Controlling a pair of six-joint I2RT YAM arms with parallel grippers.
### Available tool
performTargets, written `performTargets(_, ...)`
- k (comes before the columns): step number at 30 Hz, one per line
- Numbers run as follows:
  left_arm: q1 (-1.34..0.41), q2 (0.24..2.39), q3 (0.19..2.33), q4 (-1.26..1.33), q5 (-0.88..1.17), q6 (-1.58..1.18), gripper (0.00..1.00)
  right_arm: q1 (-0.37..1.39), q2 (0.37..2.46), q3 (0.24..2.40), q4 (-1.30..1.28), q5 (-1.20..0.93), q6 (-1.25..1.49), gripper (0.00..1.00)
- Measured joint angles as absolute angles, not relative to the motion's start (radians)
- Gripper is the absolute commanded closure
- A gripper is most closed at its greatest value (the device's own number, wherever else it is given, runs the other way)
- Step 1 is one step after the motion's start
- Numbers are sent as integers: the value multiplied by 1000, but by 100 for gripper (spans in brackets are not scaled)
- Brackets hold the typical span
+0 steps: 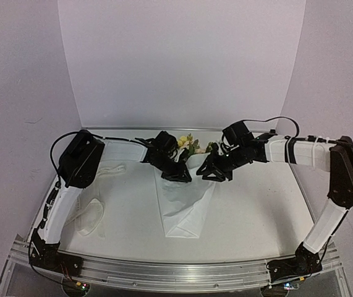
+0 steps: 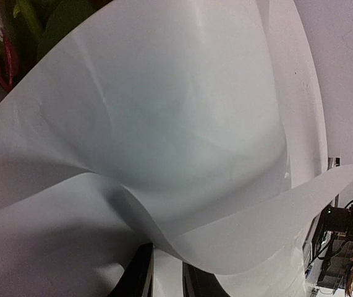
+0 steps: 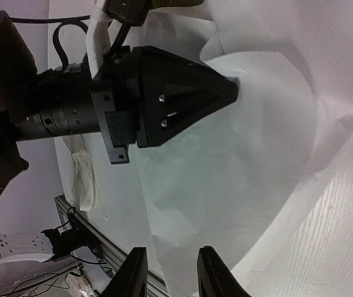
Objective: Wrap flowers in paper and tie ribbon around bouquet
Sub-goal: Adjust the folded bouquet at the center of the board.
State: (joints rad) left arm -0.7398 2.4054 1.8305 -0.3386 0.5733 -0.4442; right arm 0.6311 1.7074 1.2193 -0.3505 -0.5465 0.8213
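1. My left hand (image 3: 229, 86) is narrow, its tips a little parted and resting on the paper (image 1: 185, 210) near the wide end. I judge that this hand at most presses the paper down.
2. My right hand (image 3: 171, 257) is partly parted over the right side of the paper. Nothing is between its fingers, and it hovers close to the sheet without gripping it.
3. The flowers (image 1: 187, 143) lie at the far end, yellow blooms and leaves showing at the mouth of the wrap between my two hands. The paper narrows toward the near edge and rests on the surface (image 1: 256, 204).
4. The ribbon (image 3: 82, 176) lies loose on the surface well off to the left, apart from the paper. The tying is not yet begun.
5. I judge the step in hand to be closing the wrap: the right flap wants drawing over the stems and tucking snug.
6. To do that well, I would take the free edge close to the fold rather than at a corner. I would pull it across and low, so the thin sheet neither tears nor balloons.
7. My left hand should hold firm until the overlap is secured, or the wrap will likely spring open.
8. I should grip well below the mouth, because pressing near the blooms could crush them.
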Motion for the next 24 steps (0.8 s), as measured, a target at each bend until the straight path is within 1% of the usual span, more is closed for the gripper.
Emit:
performTargets(4, -738, 2405, 1833, -347, 573, -444, 81, 631, 1790, 1258, -295, -615, 866, 69)
performTargets(8, -739, 2405, 1831, -350, 573, -443, 80, 645, 1797, 1233, -261, -664, 889, 69)
performTargets(10, -738, 2403, 1821, -348, 573, -438, 78, 648, 1797, 1208, -239, -686, 891, 70)
performTargets(13, -736, 2384, 1784, -344, 571, -410, 72, 652, 1797, 1172, -236, -716, 891, 71)
performTargets(19, -736, 2252, 1673, -366, 545, -353, 61, 650, 1797, 1157, -232, -740, 891, 71)
performTargets(24, -736, 2088, 1585, -357, 522, -336, 60, 650, 1799, 1157, -232, -741, 895, 71)
